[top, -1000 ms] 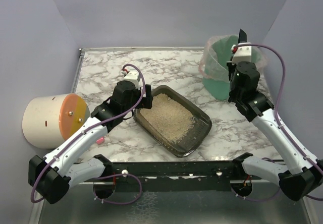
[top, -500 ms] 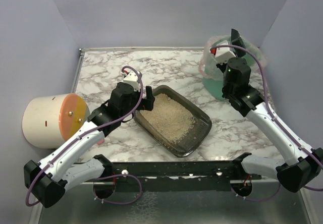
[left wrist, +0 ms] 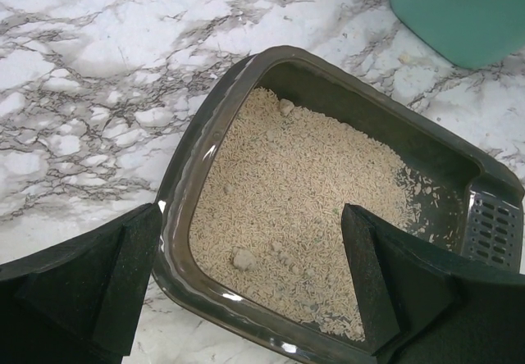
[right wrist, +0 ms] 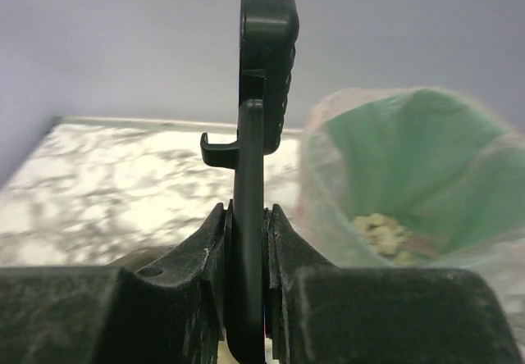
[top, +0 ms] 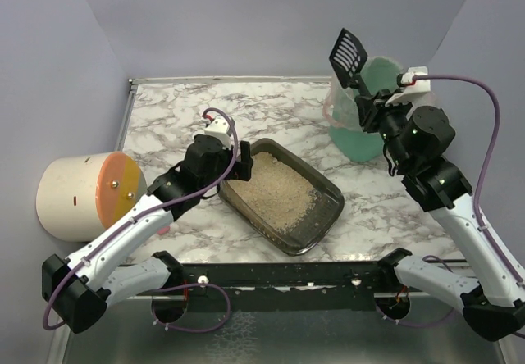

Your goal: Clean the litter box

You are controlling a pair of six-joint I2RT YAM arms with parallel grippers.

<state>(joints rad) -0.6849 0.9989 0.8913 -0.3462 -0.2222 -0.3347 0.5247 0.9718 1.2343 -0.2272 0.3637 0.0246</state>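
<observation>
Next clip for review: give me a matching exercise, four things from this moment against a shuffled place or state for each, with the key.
Things:
1. litter box
2. black scoop
3. green bin
4. left gripper

Places or states:
A. open, held above the tray's rim
B. raised upright, clamped in the right gripper
C. dark grey-brown, in the middle of the marble table
D. standing at the table's far right

Pairs: 1-C, 2-B, 3-D, 4-A

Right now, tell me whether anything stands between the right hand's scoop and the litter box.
Nothing visible does. The right hand holds the scoop up by the green bin; only bare marble lies between it and the litter box.
</observation>
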